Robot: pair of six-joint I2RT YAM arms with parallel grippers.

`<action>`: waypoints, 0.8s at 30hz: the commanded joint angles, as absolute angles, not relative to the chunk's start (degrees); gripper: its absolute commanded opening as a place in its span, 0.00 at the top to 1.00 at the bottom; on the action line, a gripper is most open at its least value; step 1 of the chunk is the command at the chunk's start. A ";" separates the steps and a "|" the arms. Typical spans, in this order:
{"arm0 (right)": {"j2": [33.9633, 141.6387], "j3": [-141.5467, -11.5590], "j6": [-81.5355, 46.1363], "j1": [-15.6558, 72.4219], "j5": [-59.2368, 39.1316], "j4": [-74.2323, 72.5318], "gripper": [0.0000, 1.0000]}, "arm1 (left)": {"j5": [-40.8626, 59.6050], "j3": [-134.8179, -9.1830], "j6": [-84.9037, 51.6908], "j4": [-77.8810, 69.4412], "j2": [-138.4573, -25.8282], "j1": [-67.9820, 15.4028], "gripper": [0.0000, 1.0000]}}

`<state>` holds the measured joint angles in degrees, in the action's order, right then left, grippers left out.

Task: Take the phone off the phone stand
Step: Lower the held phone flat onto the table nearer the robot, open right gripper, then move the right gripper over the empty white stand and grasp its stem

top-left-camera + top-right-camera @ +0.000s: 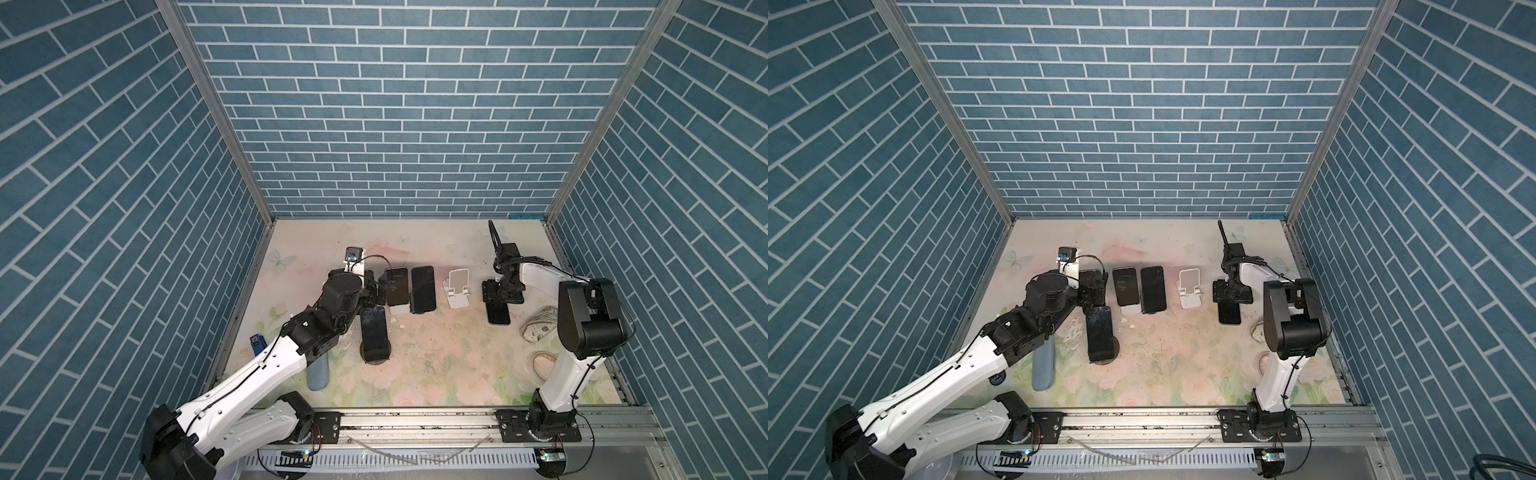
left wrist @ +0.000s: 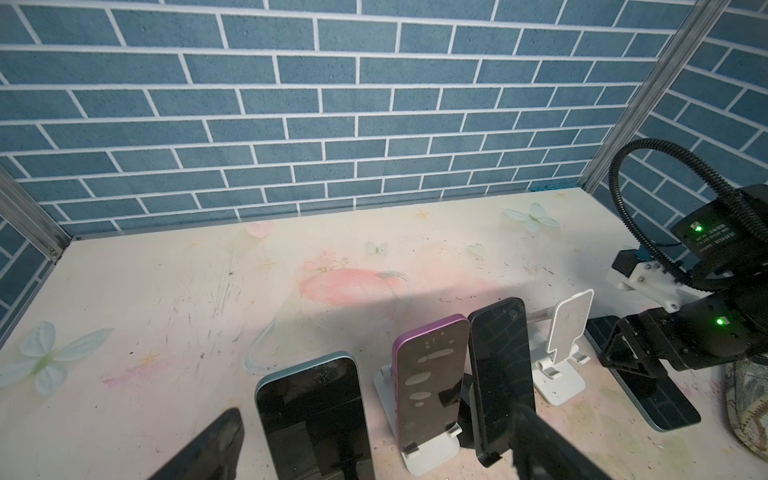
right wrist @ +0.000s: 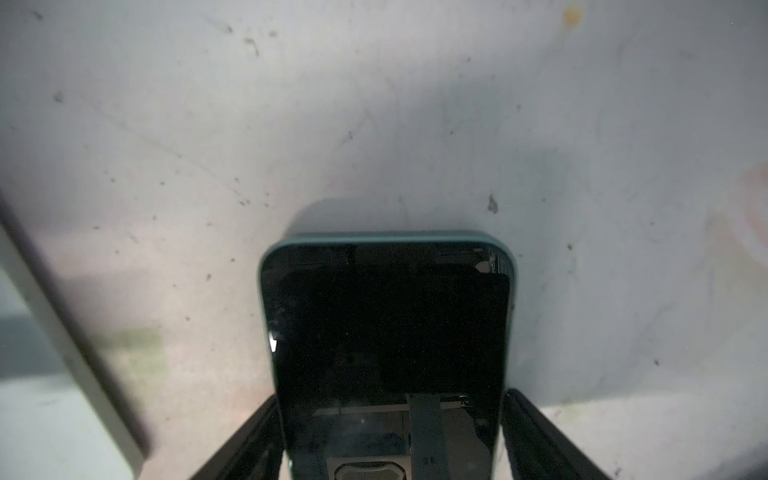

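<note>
right gripper (image 3: 390,436) sat low over a teal-edged phone (image 1: 498,311) lying flat, screen up, on the table (image 1: 436,374), right of the row of stands. in the right wrist view its two black fingers (image 3: 536,432) straddled the phone's long edges with a thin gap showing on each side, so the jaws looked let go rather than clamped. in both top views the gripper body covered the phone's far end, near end poking out toward the rail.

the empty white stand (image 1: 458,289) stood just left of that phone, nothing on it.

left of the empty stand, a black phone (image 1: 423,289) leaned upright on a dark stand, and beside it a purple-edged phone (image 2: 428,382) leaned on a second white stand (image 2: 415,453). nearer and further left, another teal-edged phone (image 1: 374,334) rested on a round-based dark stand.

left gripper (image 2: 374,449) hung near the left end of the row, fingers spread wide and gripping nothing; in the left wrist view its blurred finger (image 2: 216,449) sat left of the near teal phone, the other finger right of the black phone.

a blue cylinder (image 1: 318,374) lay near the left arm, and a patterned object (image 1: 538,324) sat at the right edge, partly hidden by the right arm.
</note>
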<state>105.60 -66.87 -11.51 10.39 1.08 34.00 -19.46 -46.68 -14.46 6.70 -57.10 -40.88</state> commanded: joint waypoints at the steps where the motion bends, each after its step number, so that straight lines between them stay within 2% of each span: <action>1: 102.48 -66.05 -10.63 10.68 1.22 36.83 0.19 | -19.95 -46.76 -14.03 7.73 -56.73 -41.22 0.00; 6: 96.61 -66.59 -10.78 12.21 1.82 36.47 0.18 | -19.93 -46.51 -14.10 7.47 -56.71 -41.22 0.00; 13: 88.29 -67.30 -10.64 18.36 5.46 34.28 0.08 | -20.04 -46.32 -14.12 7.58 -56.82 -41.22 0.00; 18: 85.76 -68.66 -12.07 24.32 9.31 31.75 0.01 | -19.99 -45.95 -14.16 7.26 -56.78 -41.27 0.00; 24: 85.85 -69.49 -16.39 26.40 6.57 27.18 0.01 | -20.02 -45.40 -14.18 7.04 -56.52 -41.31 0.00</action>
